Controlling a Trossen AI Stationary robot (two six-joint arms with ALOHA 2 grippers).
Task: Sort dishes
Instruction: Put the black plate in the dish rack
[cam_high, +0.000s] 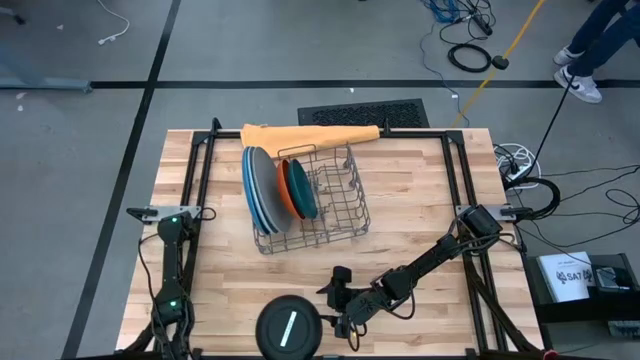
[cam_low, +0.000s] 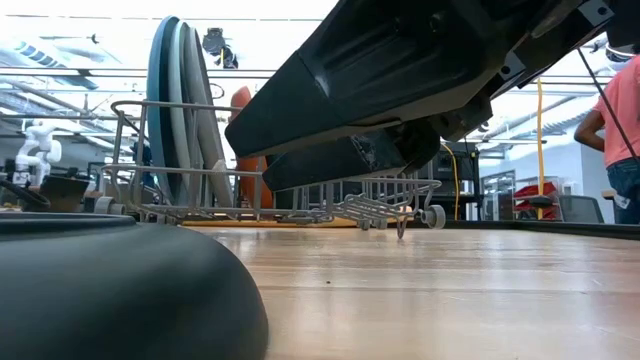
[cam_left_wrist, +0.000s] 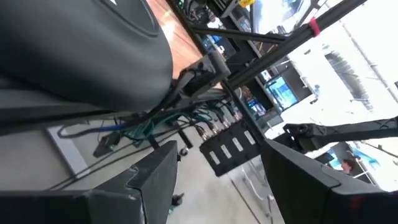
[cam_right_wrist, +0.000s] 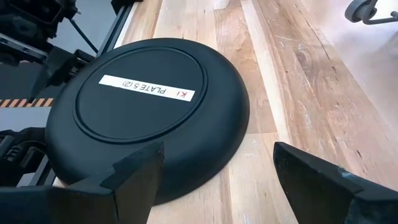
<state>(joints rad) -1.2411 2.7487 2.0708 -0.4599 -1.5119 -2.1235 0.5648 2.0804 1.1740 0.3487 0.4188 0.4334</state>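
Black plate (cam_right_wrist: 149, 118) (upside down) lies before the right tool (cam_right_wrist: 217, 174), open.

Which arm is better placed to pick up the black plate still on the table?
Right. The right gripper is open beside the black plate; the left gripper is out at the table's near edge.

A round black plate with a white label stripe (cam_high: 289, 329) lies upside down and flat on the wooden worktop (cam_high: 420, 200) at its near edge, well apart from the others. The large light blue plate (cam_high: 250, 188), the blue plate (cam_high: 258, 190) and the grey plate (cam_high: 268, 187) stand on edge side by side in the wire rack (cam_high: 335, 205). Just beside them stand the smaller orange plate (cam_high: 290, 188) and teal plate (cam_high: 304, 188), also on edge.
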